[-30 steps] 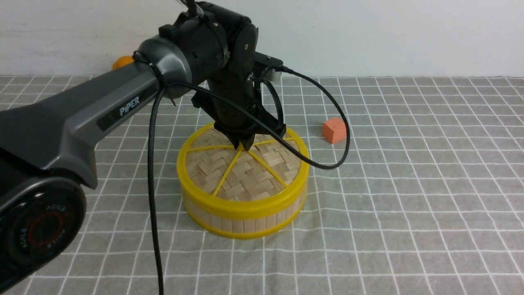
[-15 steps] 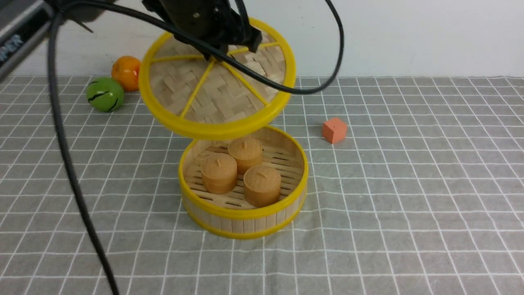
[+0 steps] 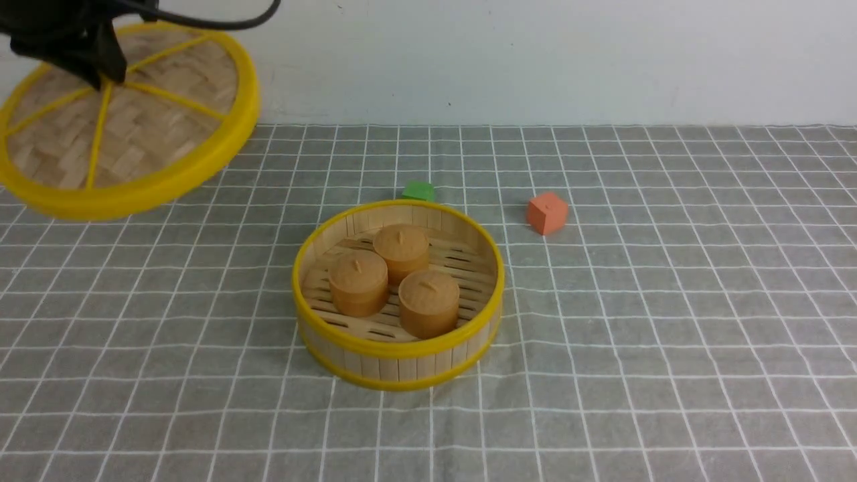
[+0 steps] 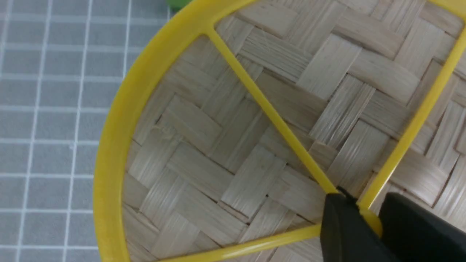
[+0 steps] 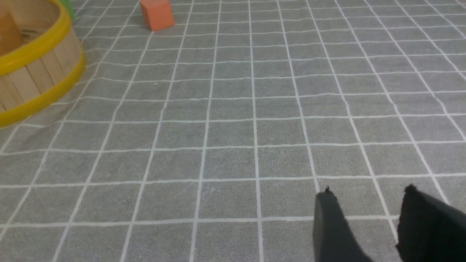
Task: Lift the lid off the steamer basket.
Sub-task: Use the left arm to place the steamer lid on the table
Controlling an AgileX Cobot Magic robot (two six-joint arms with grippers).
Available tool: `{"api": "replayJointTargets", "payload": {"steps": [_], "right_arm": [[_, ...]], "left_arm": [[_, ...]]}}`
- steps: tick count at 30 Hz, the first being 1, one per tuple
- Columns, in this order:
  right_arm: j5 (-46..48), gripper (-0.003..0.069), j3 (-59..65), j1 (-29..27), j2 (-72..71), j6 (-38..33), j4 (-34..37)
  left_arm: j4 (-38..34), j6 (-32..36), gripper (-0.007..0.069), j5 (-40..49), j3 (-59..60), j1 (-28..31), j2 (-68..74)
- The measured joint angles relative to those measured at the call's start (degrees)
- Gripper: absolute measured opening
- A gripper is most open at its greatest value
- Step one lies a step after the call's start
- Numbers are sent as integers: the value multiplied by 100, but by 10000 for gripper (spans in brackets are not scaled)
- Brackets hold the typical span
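Observation:
The lid [image 3: 154,127], a woven tan disc with a yellow rim and spokes, hangs tilted in the air at the far left, clear of the basket. My left gripper [image 3: 100,82] is shut on its small central knob; in the left wrist view the lid [image 4: 255,138] fills the picture and the gripper [image 4: 367,214] pinches the yellow knob. The steamer basket [image 3: 395,348] stands open in the middle of the cloth with three tan bun-like cylinders [image 3: 428,301] inside. Its wall shows in the right wrist view [image 5: 32,76]. My right gripper [image 5: 367,193] is open and empty over the cloth.
An orange cube [image 3: 547,213] lies right of the basket, and shows in the right wrist view [image 5: 156,14]. A green block [image 3: 418,191] lies just behind the basket. The grey checked cloth [image 3: 669,335] covers the table up to the white back wall.
My left gripper lifted the lid off the basket and carried it up and far to the left. The buns inside and the green block behind came into view.

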Motion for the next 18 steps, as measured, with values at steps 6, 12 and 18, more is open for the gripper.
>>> {"api": "replayJointTargets", "payload": {"steps": [6, 12, 18], "right_arm": [[0, 242, 0, 0, 0, 0, 0], [0, 242, 0, 0, 0, 0, 0], [0, 242, 0, 0, 0, 0, 0]], "left_arm": [[319, -96, 109, -1263, 1589, 9, 5], [752, -629, 109, -2128, 2616, 9, 113], [367, -726, 109, -2446, 2848, 9, 450]]}}
